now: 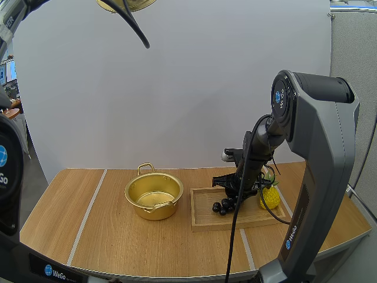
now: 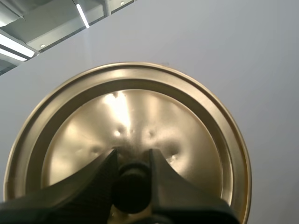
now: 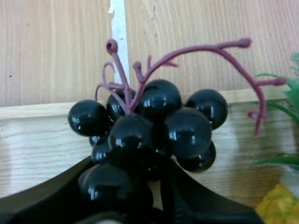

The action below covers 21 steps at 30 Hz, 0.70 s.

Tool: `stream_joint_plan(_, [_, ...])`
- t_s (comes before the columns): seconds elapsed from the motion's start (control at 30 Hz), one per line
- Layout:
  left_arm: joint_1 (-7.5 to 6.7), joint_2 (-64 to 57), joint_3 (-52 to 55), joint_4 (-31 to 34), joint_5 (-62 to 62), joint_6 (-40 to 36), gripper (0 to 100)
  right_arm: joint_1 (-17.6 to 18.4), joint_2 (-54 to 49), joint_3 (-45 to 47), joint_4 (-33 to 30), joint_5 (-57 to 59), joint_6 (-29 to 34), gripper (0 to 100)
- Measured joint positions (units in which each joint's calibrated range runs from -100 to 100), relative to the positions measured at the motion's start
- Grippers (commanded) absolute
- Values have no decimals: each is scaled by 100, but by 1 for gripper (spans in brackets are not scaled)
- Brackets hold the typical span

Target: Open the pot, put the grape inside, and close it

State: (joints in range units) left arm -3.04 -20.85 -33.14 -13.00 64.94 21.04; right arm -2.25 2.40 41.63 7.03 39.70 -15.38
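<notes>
The table (image 1: 118, 236) is light wood with rounded front corners, crossed front to back by three pale strips (image 1: 88, 215). Two things rest directly on it. A wooden tray (image 1: 203, 221) lies flat straight beneath the right hand (image 1: 227, 198), and one strip runs on over the bare table beyond the tray's far edge, ahead of that hand. A golden pot (image 1: 154, 211) stands upright to the left of the hand, just beside the tray's left edge with a narrow gap between them. It is lidless, with one loop handle (image 1: 146, 168) on its far side and another on its near side.
</notes>
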Motion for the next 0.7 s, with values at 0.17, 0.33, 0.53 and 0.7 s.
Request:
stream_joint_plan(0.17, [0, 0, 0, 0, 0, 0, 0, 0, -514, 0, -98, 268, -42, 0])
stream_joint_plan(0.33, [0, 0, 0, 0, 0, 0, 0, 0, -1547, 0, -146, 637, -271, 0])
stream_joint_plan(0.53, [0, 0, 0, 0, 0, 0, 0, 103, -2864, 0, -122, 759, -681, 0])
stream_joint_plan(0.7, [0, 0, 0, 0, 0, 0, 0, 507, -3439, -266, -46, 1423, -804, 0])
